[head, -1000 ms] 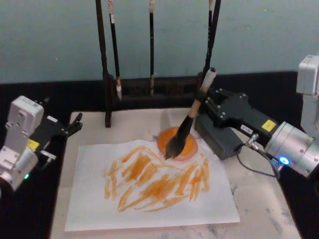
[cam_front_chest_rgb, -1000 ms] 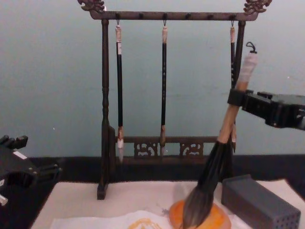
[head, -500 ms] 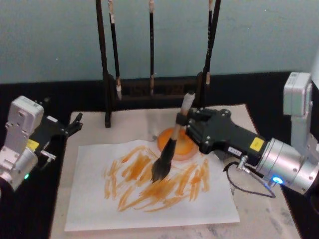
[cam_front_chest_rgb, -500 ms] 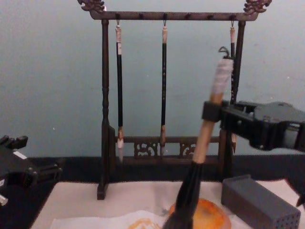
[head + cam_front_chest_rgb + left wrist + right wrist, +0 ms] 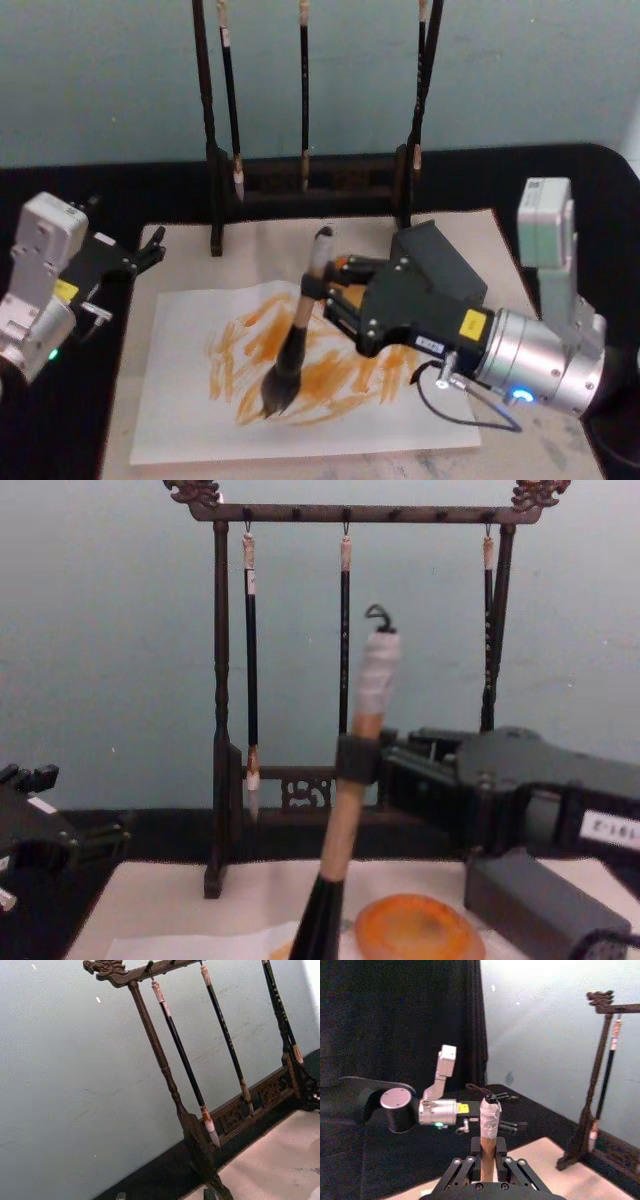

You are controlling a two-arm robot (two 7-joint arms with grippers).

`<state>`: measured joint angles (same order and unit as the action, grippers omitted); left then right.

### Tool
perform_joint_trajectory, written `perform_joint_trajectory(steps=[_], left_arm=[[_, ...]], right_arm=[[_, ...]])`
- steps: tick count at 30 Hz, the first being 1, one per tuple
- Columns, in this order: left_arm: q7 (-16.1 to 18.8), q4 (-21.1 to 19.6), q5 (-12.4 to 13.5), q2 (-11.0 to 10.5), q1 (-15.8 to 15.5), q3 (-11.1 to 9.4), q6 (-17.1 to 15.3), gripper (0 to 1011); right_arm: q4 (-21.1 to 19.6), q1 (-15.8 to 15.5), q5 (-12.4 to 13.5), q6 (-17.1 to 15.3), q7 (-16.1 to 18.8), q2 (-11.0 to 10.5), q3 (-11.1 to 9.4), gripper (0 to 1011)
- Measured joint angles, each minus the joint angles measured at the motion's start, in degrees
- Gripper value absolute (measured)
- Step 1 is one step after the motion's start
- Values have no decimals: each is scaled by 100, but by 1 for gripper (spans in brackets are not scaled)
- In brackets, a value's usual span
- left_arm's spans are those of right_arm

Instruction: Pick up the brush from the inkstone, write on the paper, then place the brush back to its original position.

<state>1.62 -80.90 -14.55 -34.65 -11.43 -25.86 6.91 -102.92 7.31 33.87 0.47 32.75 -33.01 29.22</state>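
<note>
My right gripper [image 5: 320,291] is shut on the pale wooden handle of the brush [image 5: 297,325], which leans with its white wrapped end up. The dark bristle head hangs over the paper [image 5: 180,410], above orange strokes near the sheet's middle front. In the chest view the brush [image 5: 349,815] rises at centre, clamped by the right gripper [image 5: 357,760]. The orange inkstone [image 5: 418,930] lies bare behind and to the right of the brush. In the right wrist view the brush [image 5: 488,1125] stands between the fingers. My left gripper [image 5: 148,250] is parked open at the table's left edge, off the paper.
A dark wooden rack [image 5: 345,512] with three thin hanging brushes stands at the back of the table. A grey dotted block [image 5: 540,910] sits right of the inkstone. The beige mat [image 5: 525,425] extends beyond the paper to the right and front.
The right gripper has carried the brush off the inkstone, forward and to the left across the paper. The bristle head now hangs over a lower part of the sheet. The left arm has not moved.
</note>
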Motion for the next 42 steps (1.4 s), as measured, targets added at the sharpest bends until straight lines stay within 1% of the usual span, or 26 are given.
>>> perform_joint_trajectory(steps=[7,14,22,33,42], left_arm=[[0,0,0,0,0,0,0,1001],[0,0,0,0,0,0,0,1001],[0,0,0,0,0,0,0,1001],[0,0,0,0,0,0,0,1001],[0,0,0,0,0,0,0,1001]], right_arm=[[55,40,-33,-20,68,85,133,176],[109,50,-39,-8,85,138,186,176],[222,59,-149,7,42,183,240,176],[249,11,-272,44,-21,169,199,176],[160,-92,-342,79,-55,52,75,176]])
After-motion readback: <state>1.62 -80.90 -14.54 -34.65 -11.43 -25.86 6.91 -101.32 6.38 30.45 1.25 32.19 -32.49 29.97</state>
